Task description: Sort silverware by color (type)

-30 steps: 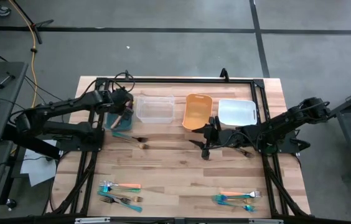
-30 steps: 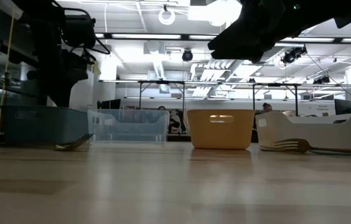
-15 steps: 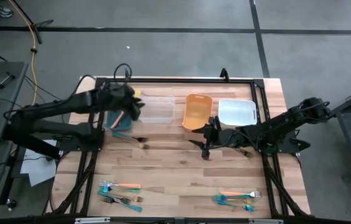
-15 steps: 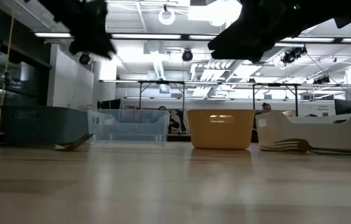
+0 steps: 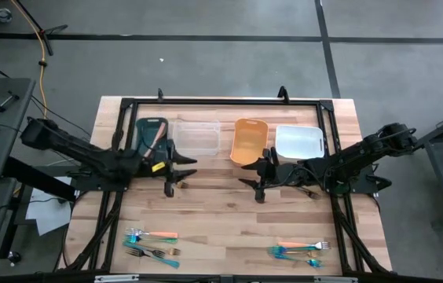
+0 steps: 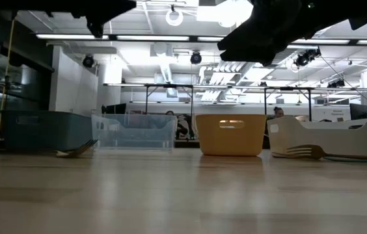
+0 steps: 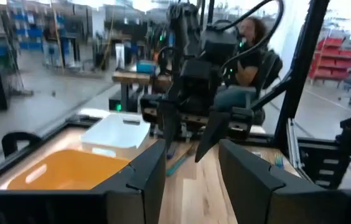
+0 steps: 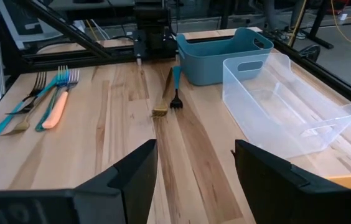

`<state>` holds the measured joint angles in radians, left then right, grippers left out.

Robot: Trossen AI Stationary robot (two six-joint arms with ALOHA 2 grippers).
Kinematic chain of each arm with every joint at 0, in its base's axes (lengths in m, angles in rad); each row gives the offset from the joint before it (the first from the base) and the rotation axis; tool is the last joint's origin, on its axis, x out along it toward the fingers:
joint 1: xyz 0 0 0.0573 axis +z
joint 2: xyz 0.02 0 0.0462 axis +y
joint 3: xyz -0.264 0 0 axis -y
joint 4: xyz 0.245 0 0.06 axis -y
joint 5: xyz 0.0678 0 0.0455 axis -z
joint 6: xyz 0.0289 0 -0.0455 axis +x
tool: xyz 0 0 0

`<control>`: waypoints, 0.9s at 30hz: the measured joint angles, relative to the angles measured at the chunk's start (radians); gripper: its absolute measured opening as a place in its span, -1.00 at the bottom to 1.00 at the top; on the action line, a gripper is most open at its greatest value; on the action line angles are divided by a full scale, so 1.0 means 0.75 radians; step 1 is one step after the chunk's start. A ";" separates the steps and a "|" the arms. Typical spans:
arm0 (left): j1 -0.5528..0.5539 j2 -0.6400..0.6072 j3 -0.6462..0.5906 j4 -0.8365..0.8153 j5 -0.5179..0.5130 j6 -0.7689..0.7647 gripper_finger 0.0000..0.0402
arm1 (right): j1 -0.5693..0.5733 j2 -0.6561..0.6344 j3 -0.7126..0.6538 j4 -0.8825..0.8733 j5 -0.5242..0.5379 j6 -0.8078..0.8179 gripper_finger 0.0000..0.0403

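The left gripper hangs above the wooden table, just in front of the teal bin and the clear bin; its fingers are spread and hold nothing. The right gripper hangs in front of the orange bin, fingers likewise released and empty. The two grippers face each other across a bare strip of table.

The four bins stand in a row along the far edge, with the white bin rightmost.

Silverware locations:
- A salmon-orange utensil lies inside the teal bin.
- A gold fork and a teal fork lie on the table just beside the teal bin, below the left gripper.
- A mixed cluster of teal, orange and dark pieces lies near the front-left edge.
- A second cluster lies near the front-right edge.

The table centre between the clusters and the bins is open plank surface. Beyond the table, a grey floor surrounds the rig.
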<state>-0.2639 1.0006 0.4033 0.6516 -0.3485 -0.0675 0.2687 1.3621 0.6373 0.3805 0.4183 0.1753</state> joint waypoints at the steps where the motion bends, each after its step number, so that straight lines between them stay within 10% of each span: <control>1: -0.011 0.007 -0.027 0.038 -0.019 0.003 -0.31 | 0.000 -0.001 0.000 0.001 0.000 0.000 0.03; 27: -0.021 0.048 -0.065 0.127 -0.035 0.016 -0.31 | -0.001 -0.001 0.000 0.007 -0.001 -0.036 0.03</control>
<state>-0.2794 1.0367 0.3542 0.7467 -0.3744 -0.0555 0.2684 1.3617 0.6373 0.3859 0.4176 0.1486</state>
